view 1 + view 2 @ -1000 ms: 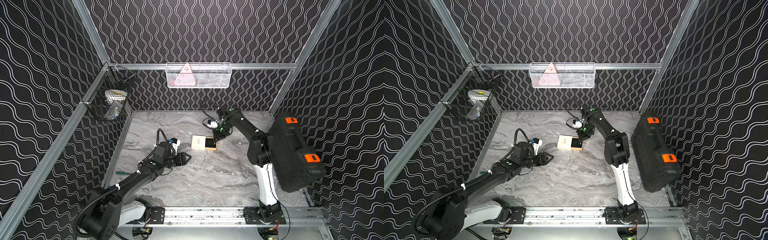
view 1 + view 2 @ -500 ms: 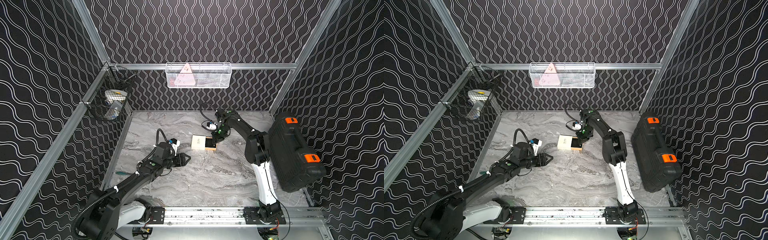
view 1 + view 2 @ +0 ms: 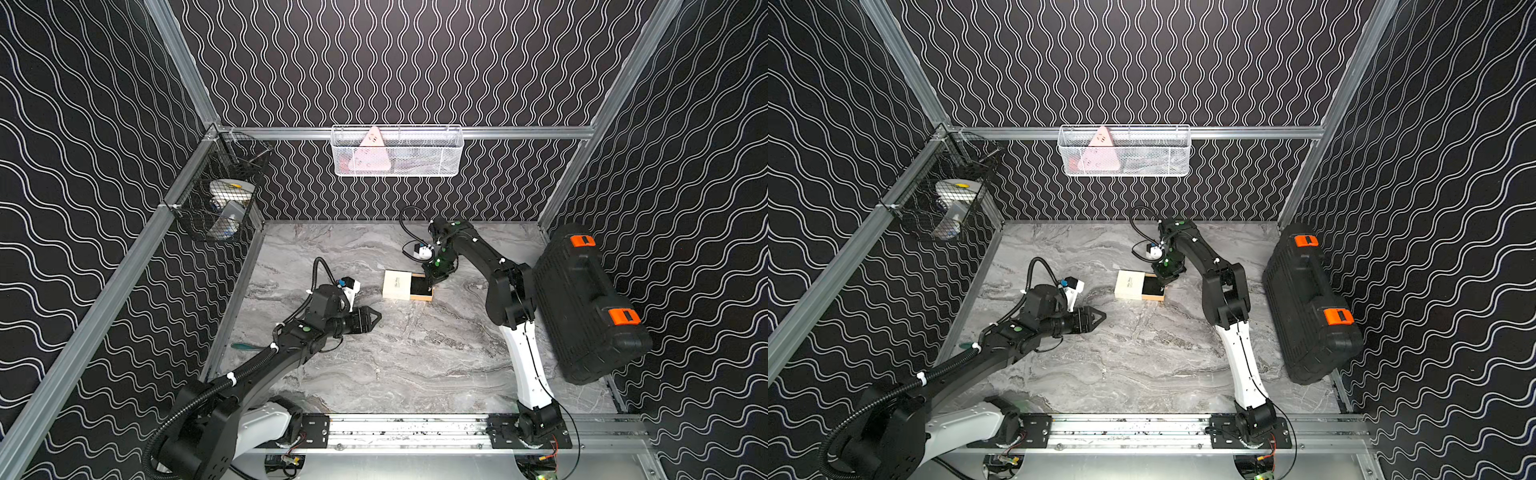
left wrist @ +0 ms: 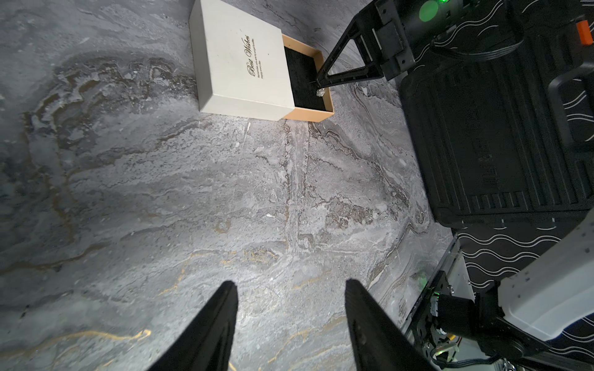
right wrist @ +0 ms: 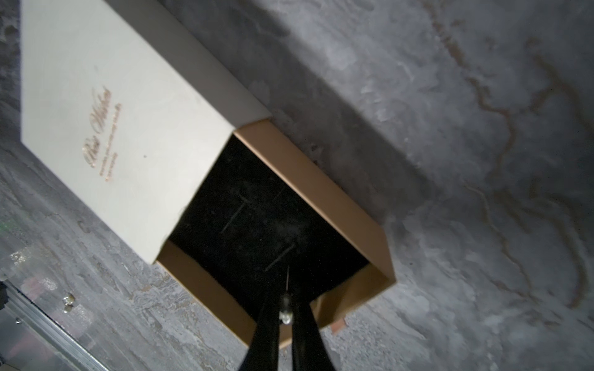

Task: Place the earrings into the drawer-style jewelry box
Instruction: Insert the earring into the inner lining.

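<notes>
Your right hand is pinched shut on an earring, a tiny silvery speck with a thin post sticking out past the fingertips. You hold it over the black lining at the outer end of the drawer. That drawer stands part-way out of the drawer-style jewelry box, which lies flat on the worktop near the centre in both top views. Your left hand is about half open with nothing between its fingers. It hovers over bare marble left of centre, well apart from the box. A black case sits at the right edge.
</notes>
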`<state>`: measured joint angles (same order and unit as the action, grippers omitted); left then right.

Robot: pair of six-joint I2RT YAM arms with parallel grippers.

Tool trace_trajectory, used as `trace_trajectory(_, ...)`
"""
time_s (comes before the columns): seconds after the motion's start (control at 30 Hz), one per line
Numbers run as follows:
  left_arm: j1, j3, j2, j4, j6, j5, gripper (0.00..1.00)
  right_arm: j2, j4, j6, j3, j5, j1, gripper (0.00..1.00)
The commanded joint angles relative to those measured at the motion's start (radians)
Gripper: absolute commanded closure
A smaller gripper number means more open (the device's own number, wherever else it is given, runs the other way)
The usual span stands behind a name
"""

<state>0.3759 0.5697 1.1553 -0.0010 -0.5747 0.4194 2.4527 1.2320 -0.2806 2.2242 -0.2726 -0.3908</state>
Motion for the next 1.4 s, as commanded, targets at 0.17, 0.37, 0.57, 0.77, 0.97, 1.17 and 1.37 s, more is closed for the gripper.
trace_trajectory(0.17, 0.0, 0.004, -0.004, 0.001, 0.008, -0.007, 0.41, 0.016, 0.035, 0.004, 0.035, 0.031, 0.0, 0.96)
trace_trajectory(0.37, -0.001, 0.007, -0.005, -0.004, 0.01, -0.009, 0.41, 0.025, 0.043, 0.009, 0.058, 0.042, -0.002, 0.96)
trace_trajectory(0.57, -0.001, 0.006, -0.006, -0.005, 0.01, -0.01, 0.41, 0.04, 0.055, 0.011, 0.077, 0.057, -0.003, 0.97)
trace_trajectory(0.77, -0.001, 0.006, -0.005, -0.007, 0.012, -0.012, 0.41, 0.045, 0.054, 0.012, 0.086, 0.053, -0.011, 0.97)
trace_trajectory(0.97, 0.0, 0.004, -0.005, -0.005, 0.01, -0.011, 0.41, 0.043, 0.061, 0.012, 0.107, 0.055, -0.019, 0.97)
trace_trajectory(1.17, -0.002, 0.001, -0.006, -0.002, 0.009, -0.011, 0.41, 0.047, 0.062, 0.012, 0.117, 0.061, -0.023, 0.97)
trace_trajectory(1.37, 0.001, 0.002, -0.006, -0.008, 0.013, -0.013, 0.41, 0.06, 0.069, 0.011, 0.126, 0.065, -0.022, 0.98)
